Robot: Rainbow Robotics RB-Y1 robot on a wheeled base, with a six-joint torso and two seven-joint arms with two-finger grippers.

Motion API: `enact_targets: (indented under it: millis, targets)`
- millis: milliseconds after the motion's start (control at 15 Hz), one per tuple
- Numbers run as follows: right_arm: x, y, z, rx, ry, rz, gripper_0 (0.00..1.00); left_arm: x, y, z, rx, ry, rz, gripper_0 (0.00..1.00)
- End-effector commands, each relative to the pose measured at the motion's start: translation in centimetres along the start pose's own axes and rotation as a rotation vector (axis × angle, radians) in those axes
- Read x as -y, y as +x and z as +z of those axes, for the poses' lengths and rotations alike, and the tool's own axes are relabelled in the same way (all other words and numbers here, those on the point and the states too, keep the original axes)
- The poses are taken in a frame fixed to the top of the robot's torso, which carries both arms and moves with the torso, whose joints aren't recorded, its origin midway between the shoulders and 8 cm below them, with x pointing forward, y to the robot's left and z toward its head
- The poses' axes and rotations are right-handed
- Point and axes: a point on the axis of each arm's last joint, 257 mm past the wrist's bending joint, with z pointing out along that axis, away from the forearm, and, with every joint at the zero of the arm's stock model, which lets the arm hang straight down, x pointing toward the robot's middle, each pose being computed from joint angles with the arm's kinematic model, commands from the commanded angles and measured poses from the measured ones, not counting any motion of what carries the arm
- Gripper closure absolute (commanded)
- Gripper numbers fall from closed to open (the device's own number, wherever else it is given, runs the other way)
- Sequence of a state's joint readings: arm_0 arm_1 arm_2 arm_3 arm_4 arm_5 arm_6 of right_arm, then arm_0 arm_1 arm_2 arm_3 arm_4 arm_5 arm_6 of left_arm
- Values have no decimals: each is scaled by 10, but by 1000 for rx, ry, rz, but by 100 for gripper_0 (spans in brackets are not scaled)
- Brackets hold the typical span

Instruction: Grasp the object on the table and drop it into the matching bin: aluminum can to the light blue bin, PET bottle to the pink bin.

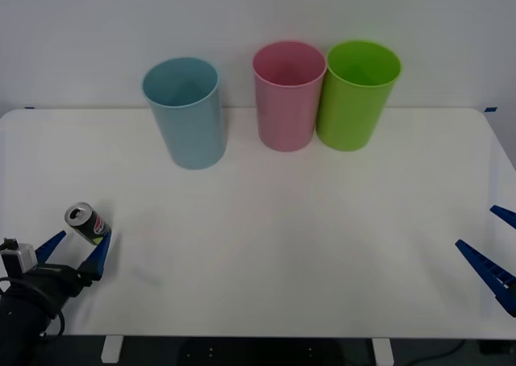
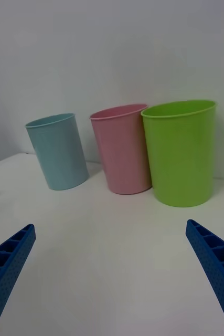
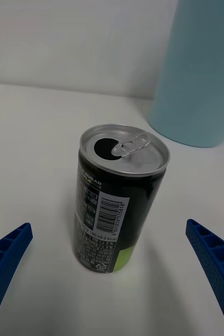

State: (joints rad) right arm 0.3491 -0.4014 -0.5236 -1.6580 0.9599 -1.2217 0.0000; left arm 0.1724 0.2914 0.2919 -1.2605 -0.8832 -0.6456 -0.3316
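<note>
From where I stood, the small dark can (image 1: 87, 223) sat upright near the table's (image 1: 266, 245) front left corner, at about eight o'clock from the middle of the white top. Its silver lid, with the mouth already open and the tab lying flat, showed plainly in the left wrist view (image 3: 123, 202), along with a barcode and a yellow-green patch low on the side. The left gripper (image 1: 77, 253) had its blue ribbed fingers (image 1: 100, 253) spread wide, one on either side of the can, not touching it; in the front view the can stood just beyond the fingertips.

The light blue bin (image 1: 187, 112) stood at roughly eleven o'clock on the table, well apart from the can, and its pale wall (image 3: 198, 73) rose just behind the can in the left wrist view. The pink bin (image 1: 288, 96) was at twelve o'clock near the back edge, with a lime green bin (image 1: 356, 94) touching or nearly touching it at one o'clock. All three stood upright.

The right gripper (image 1: 493, 257) hung over the table's right edge at about four o'clock, fingers parted and holding nothing, its wrist camera facing the row of bins: blue (image 2: 59, 152), pink (image 2: 123, 149), green (image 2: 181, 152).
</note>
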Motion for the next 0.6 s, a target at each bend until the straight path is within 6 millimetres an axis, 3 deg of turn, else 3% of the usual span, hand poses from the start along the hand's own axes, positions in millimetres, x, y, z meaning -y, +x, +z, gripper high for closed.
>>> enact_targets:
  millis: [67, 600]
  targets:
    - [0, 0, 0, 0, 0, 0, 0, 2, 0, 11, 2, 6, -4, 0]
    - [0, 0, 0, 0, 0, 0, 0, 3, -4, 37, 6, 4, -1, 0]
